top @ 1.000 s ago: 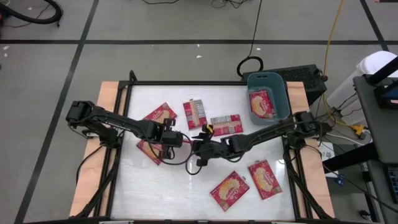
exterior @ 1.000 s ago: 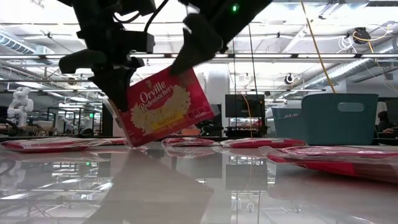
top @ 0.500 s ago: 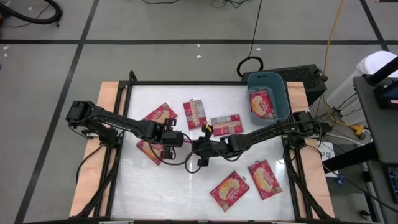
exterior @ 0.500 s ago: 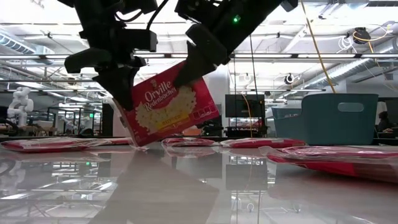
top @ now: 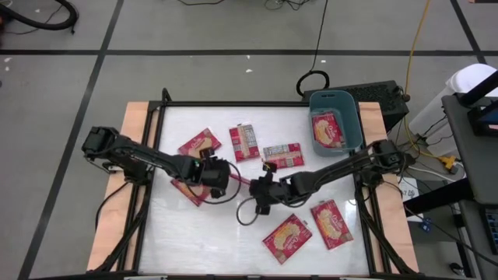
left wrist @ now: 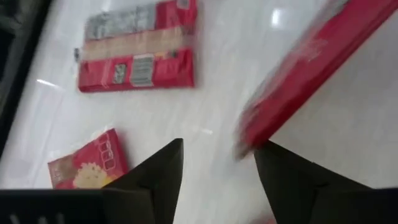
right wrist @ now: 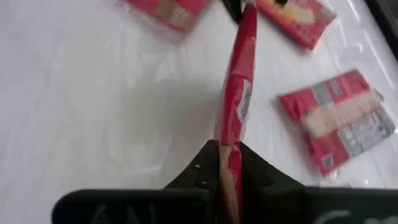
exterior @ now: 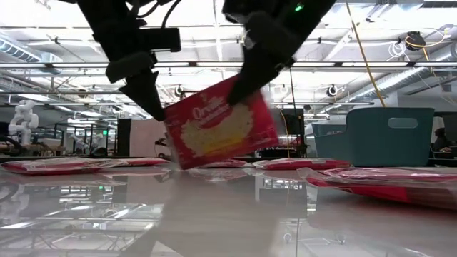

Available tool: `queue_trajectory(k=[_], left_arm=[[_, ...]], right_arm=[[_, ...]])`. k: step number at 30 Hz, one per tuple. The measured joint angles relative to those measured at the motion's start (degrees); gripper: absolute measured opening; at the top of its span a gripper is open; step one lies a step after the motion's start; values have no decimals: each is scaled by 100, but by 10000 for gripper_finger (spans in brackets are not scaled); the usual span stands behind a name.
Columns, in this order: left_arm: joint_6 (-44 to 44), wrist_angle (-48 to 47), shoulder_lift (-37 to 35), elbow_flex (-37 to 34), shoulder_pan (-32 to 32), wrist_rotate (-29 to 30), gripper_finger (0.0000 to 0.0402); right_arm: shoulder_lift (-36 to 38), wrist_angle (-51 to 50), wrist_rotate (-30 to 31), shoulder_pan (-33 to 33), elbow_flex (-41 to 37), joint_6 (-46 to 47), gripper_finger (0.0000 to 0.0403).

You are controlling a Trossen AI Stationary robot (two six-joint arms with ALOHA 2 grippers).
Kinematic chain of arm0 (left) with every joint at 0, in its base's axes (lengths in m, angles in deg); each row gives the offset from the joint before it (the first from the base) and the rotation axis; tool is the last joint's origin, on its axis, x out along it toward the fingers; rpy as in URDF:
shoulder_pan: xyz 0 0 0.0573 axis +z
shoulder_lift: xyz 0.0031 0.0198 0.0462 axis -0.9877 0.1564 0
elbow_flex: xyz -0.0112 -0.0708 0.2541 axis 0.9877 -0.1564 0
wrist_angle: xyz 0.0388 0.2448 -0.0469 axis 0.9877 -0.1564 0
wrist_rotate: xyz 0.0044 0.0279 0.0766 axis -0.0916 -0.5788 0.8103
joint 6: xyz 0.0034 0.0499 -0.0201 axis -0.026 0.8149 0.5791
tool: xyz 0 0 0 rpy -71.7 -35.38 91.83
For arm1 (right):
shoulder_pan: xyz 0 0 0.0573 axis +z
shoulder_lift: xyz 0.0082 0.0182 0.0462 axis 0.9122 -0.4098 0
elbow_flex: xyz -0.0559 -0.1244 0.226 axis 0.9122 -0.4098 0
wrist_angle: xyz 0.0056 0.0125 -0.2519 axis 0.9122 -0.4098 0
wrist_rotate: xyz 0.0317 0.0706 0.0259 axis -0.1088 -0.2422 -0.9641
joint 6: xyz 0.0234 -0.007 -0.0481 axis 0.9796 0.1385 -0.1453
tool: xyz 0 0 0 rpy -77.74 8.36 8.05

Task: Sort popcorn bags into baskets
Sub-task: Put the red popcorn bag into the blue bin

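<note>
Right gripper (exterior: pixel 246 86) pinches one popcorn bag (exterior: pixel 220 123) edge-on above table centre | left gripper (left wrist: pixel 217 168) beside it, fingers apart, empty | risk: thin grip slips before basket (top: pixel 340 117) at far right corner

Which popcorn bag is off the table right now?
The one pinched edge-on in the right gripper, the held bag, mid-table; every other bag lies flat.

Your right gripper (top: pixel 260 187) sits near the table's middle, arm stretched in from the right edge, fingers pinched on a popcorn bag (exterior: pixel 220 125). Your left gripper (top: pixel 227 174) faces it just beside, fingers spread apart.
</note>
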Motion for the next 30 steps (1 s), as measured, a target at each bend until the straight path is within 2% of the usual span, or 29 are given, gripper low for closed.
queue_trajectory(k=[4,9,19,27,30], left_arm=[[-186,667,-34,-292,-272,559,197],[-336,1982,-33,-794,-438,1039,176],[-230,5019,-31,-1710,-715,1086,153],[-159,5723,-31,-1929,-926,1081,152],[-158,5724,-31,-1931,-989,1081,152]], right_arm=[[305,-607,445,312,-3,501,12],[820,-1396,1238,702,-4,1184,12],[1564,-3569,2975,1237,-4,3128,8],[2269,-4375,4008,1233,-2,3688,9],[2602,-4765,4141,1126,-2,3933,9]])
